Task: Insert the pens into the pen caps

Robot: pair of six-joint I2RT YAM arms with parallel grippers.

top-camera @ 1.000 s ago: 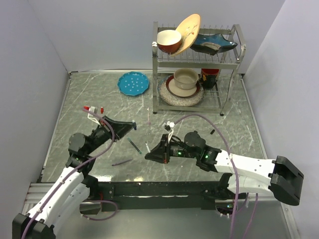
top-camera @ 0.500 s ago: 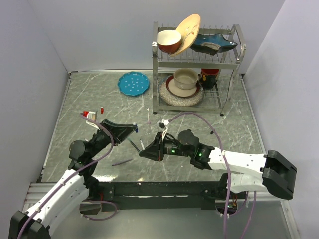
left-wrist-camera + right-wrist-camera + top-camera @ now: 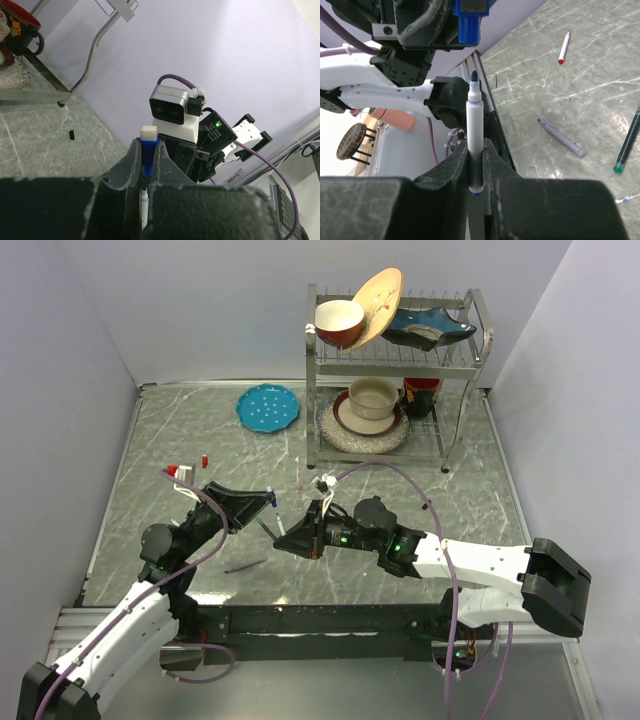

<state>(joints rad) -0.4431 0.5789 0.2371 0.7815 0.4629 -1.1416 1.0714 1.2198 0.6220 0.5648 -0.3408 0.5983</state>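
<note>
Right wrist, white pen (image 3: 474, 131), seemingly blue tip

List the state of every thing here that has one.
Blue plastic pen cap, clamped in left gripper, not yet on pen.
White-barrelled blue marker pen, uncapped, clamped in right gripper, tip short of cap.
Dark green pen, lying loose on grey marbled table.
Red-ended white pen, lying loose on table.
</note>
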